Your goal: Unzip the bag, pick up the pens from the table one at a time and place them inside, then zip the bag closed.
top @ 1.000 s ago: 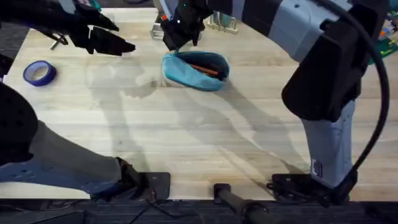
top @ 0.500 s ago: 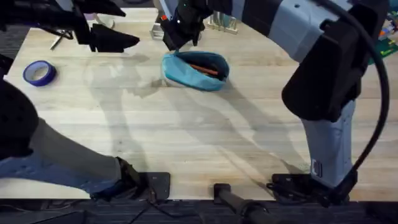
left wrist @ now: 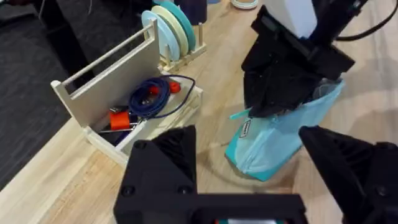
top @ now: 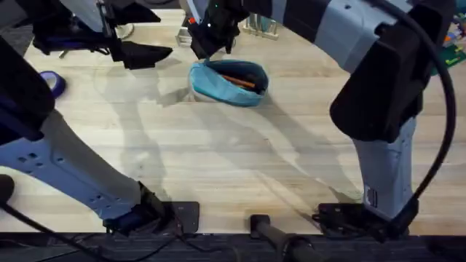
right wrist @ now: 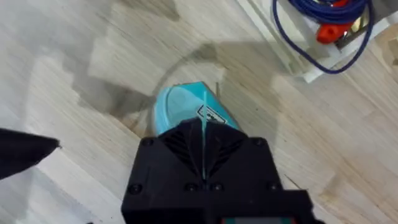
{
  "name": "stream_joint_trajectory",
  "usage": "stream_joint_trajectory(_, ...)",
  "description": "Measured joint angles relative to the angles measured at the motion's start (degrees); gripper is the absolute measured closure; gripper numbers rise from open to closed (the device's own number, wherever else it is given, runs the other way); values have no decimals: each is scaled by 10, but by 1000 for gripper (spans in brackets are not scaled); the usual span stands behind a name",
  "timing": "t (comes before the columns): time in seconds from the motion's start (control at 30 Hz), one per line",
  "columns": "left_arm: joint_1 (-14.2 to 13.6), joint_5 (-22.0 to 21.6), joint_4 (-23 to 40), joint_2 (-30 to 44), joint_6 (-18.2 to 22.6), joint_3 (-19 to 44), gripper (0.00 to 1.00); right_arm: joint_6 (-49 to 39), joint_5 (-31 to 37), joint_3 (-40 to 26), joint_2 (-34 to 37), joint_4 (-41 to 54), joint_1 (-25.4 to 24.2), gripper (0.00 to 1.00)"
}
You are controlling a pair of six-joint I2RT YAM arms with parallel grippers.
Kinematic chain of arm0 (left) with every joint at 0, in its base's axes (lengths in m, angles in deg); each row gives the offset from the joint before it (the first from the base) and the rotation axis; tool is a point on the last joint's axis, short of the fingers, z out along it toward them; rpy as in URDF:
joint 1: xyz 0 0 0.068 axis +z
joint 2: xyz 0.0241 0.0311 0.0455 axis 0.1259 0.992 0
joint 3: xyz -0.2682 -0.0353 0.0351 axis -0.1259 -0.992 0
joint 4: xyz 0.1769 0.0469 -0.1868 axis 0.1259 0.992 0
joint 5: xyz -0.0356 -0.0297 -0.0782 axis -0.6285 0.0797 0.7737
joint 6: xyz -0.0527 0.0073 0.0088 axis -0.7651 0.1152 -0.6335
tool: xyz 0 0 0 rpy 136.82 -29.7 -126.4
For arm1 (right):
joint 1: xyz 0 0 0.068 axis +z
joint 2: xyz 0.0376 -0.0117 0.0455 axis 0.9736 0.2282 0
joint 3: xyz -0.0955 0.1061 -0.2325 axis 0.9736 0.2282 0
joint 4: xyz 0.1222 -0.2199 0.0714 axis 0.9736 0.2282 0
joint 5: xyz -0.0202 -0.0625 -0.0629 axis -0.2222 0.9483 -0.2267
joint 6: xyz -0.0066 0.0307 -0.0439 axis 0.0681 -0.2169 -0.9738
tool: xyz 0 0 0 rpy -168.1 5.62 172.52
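Observation:
The teal bag (top: 229, 81) lies on the table (top: 218, 160) at the far middle, its top gaping, with orange pens (top: 237, 80) inside. My right gripper (top: 211, 47) is at the bag's left end, and in the right wrist view its fingers (right wrist: 186, 152) are pressed together on the bag's (right wrist: 186, 106) end fabric by the zipper line. My left gripper (top: 153, 33) hovers open to the left of the bag, nothing in it. The left wrist view has its wide-spread fingers (left wrist: 171, 152) facing the bag (left wrist: 280, 137) and the right gripper (left wrist: 286, 74).
A wooden box (left wrist: 118, 81) with a coiled blue cable (left wrist: 152, 96) and a rack of plates (left wrist: 171, 28) stand at the table's far edge behind the bag. The blue tape roll (top: 57, 81) peeks out from under my left arm at far left.
My left arm has swung right toward the bag and risen closer under the camera, now covering most of the tape roll. The right gripper and the bag have stayed put.

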Motion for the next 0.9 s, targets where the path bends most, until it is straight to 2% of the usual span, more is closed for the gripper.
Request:
stream_joint_trajectory(0.23,0,22,0,43,35,0,7,0,2,0,0,-4,0,971)
stream_joint_trajectory(0.5,0,48,0,92,51,0,7,0,2,0,0,-4,0,971)
stream_joint_trajectory(0.9,0,59,-6,98,70,-9,7,0,2,0,0,-4,0,971)
